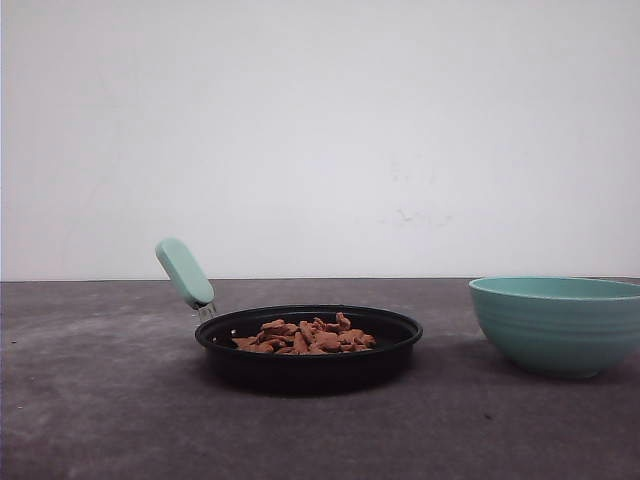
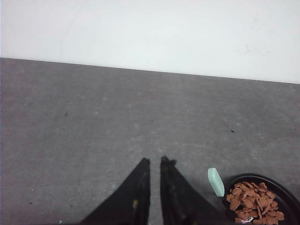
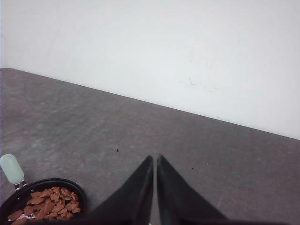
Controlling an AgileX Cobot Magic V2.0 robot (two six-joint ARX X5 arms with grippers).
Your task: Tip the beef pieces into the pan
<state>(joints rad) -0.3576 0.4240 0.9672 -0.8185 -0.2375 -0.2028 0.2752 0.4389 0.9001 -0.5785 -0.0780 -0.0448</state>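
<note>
Now, as things stand:

My left gripper (image 2: 155, 161): fingers drawn nearly together, just a thin slit between the tips, nothing held; it hangs over bare grey table (image 2: 93, 122).

My right gripper (image 3: 154, 157): fingers also almost touching at the tips, nothing held, over the same grey surface.

Pan (image 1: 308, 355): shallow, round and black, resting flat on the table. From my left gripper it lies off to the right side and close by; from my right gripper it lies off to the left, farther away.

Pan handle (image 1: 184, 272): mint green, rising at a tilt from the pan's left rim on a short metal neck, so it is the part of the pan nearest my left gripper.

Beef pieces (image 1: 305, 336): a low reddish-brown heap inside the pan, below its rim.

Teal bowl (image 1: 557, 323): upright on the table, well apart from the pan on its right; I cannot tell what it holds.

Wall (image 1: 320, 130): plain white, beyond the table's far edge.
</note>
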